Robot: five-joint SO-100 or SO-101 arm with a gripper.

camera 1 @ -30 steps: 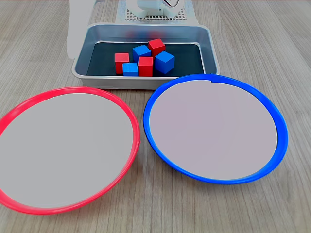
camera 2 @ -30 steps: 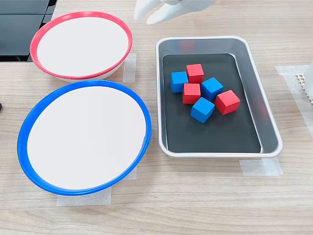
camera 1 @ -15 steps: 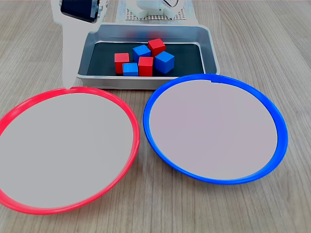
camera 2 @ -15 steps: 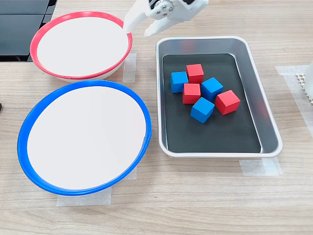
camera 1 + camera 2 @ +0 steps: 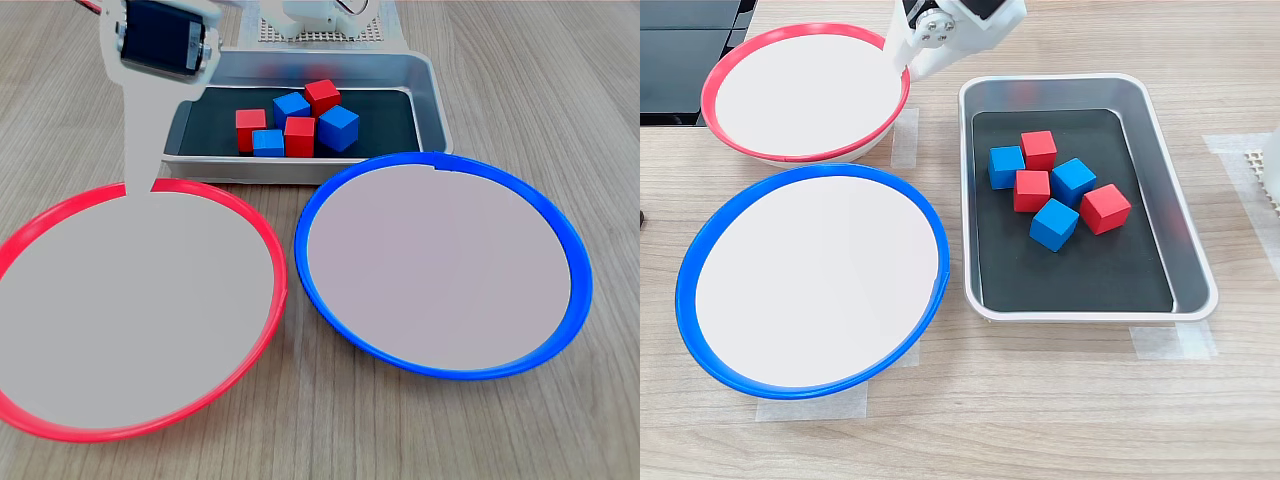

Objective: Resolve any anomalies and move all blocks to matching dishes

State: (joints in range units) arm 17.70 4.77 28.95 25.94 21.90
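Six blocks lie bunched in a grey metal tray (image 5: 300, 170) (image 5: 1090, 312): three red, such as one red block (image 5: 299, 136) (image 5: 1031, 190), and three blue, such as one blue block (image 5: 338, 127) (image 5: 1054, 223). The red-rimmed dish (image 5: 130, 310) (image 5: 800, 95) and the blue-rimmed dish (image 5: 440, 260) (image 5: 810, 280) hold nothing. My white gripper (image 5: 140, 180) (image 5: 905, 62) hangs over the gap between tray and red dish. Its tips are at the red rim's edge nearest the tray. The jaws look slightly apart and hold nothing.
The arm's white perforated base (image 5: 320, 30) stands behind the tray. Tape patches (image 5: 905, 135) hold the dishes and tray to the wooden table. A black object (image 5: 690, 40) lies at the second exterior view's top left.
The gripper has come down from beside the tray's corner towards the red dish, reaching its rim. Blocks, tray and dishes have not moved.
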